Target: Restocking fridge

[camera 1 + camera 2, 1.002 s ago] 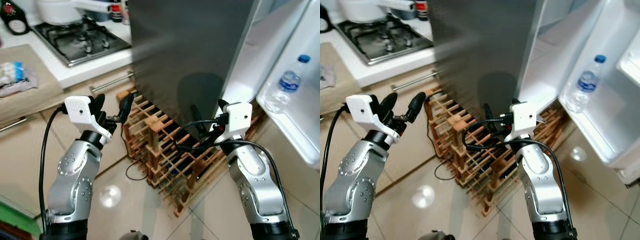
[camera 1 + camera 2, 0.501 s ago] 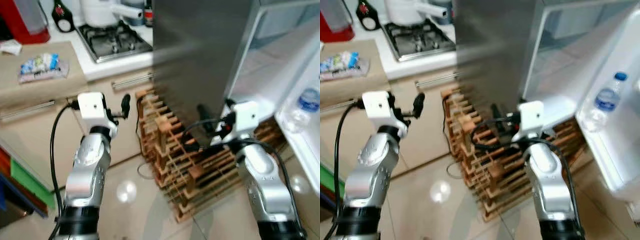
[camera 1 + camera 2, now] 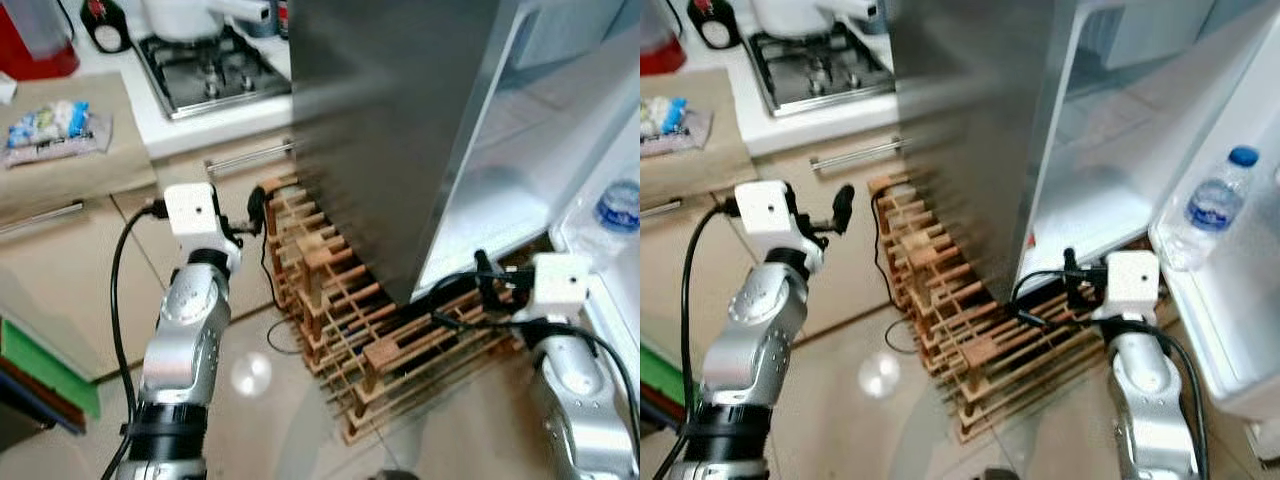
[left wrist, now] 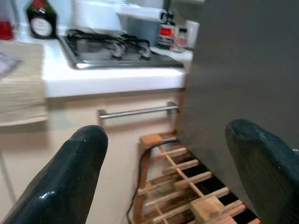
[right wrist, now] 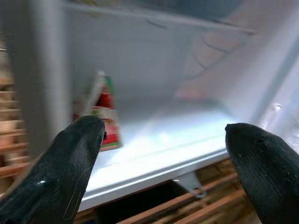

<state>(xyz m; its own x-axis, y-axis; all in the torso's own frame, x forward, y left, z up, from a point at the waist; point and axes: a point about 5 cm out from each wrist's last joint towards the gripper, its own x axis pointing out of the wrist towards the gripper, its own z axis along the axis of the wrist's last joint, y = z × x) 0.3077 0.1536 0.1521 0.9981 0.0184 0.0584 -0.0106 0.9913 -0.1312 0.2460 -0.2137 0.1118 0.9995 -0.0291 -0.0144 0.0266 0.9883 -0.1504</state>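
The fridge [image 3: 970, 130] stands with its door [image 3: 1250, 340] swung wide, and a water bottle [image 3: 1210, 208] with a blue cap sits in the door shelf. My right gripper [image 3: 1070, 268] hangs open and empty just below the front of the lowest shelf [image 3: 1100, 210]. Between its fingers [image 5: 70, 163], the right wrist view looks into the compartment, where a red, green and white carton [image 5: 105, 116] stands at the side wall. My left gripper [image 3: 256, 205] is open and empty by the cabinet beside the fridge, above the wooden wine rack [image 3: 370, 330].
A counter with a gas hob [image 3: 210, 65], a white pot [image 3: 190, 15], a dark bottle [image 3: 105, 20] and a snack packet [image 3: 55, 125] lies to the left. A cabinet rail handle [image 4: 138, 111] faces the left gripper. The wine rack fills the floor beside and under the fridge.
The view has swung. My right arm has moved right and down, from the fridge's grey side to the front of its open compartment. The left gripper stays by the cabinet.
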